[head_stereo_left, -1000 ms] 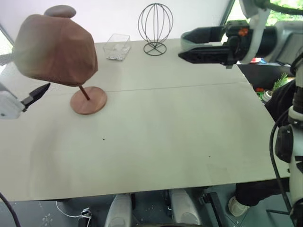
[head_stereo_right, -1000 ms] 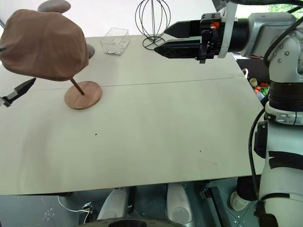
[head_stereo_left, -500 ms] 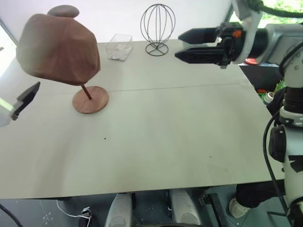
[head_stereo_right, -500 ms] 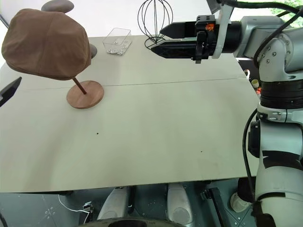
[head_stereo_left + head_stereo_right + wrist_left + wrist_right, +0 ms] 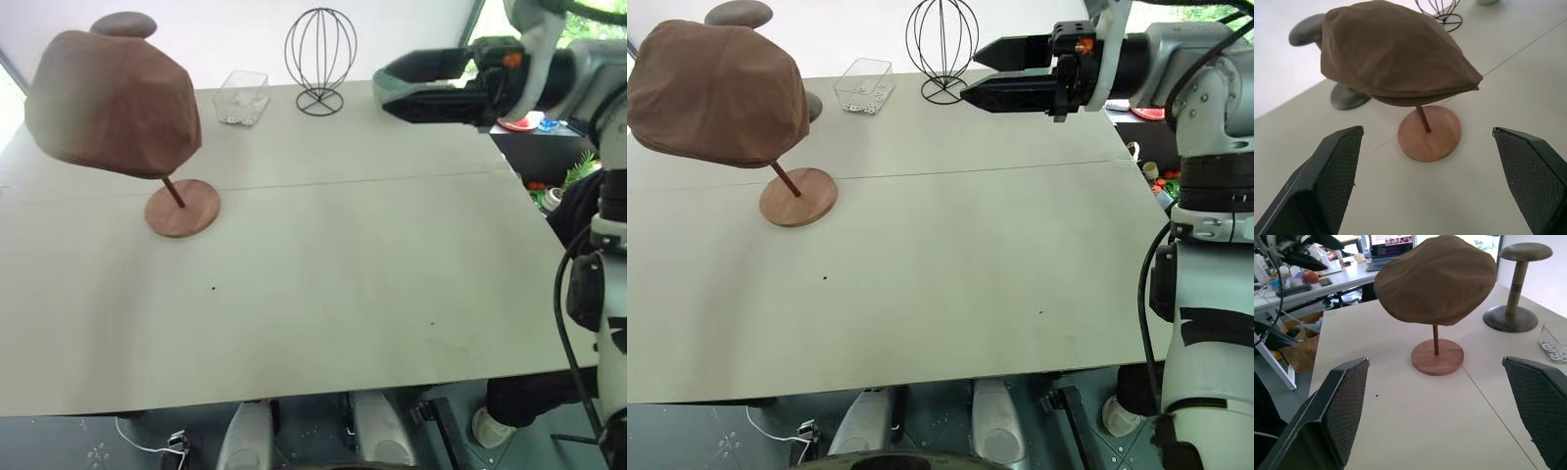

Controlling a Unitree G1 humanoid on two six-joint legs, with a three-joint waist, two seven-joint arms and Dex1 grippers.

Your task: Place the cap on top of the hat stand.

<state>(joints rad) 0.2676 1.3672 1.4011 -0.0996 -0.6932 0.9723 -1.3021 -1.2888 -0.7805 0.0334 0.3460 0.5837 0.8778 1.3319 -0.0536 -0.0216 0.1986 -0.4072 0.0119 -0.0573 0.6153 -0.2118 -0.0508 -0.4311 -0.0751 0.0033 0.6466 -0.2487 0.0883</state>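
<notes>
Soft brown fabric flat cap point(image 5: 717, 93) resting atop the reddish-brown wooden hat stand point(image 5: 798, 197) on a pale grey-green table point(image 5: 950, 264) with a seam across it, black wire head form point(image 5: 942, 49) and clear plastic box point(image 5: 864, 86) at its far edge, cluttered office desks point(image 5: 1312, 279) beyond, right gripper point(image 5: 985, 76) wide open above the table, left gripper point(image 5: 1425, 183) spread wide, facing the cap.

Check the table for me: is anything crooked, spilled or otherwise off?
Only slightly: the cap sits tilted on the hat stand, whose rod slants, and overhangs the disc all round. Nothing spilled or tipped.
</notes>
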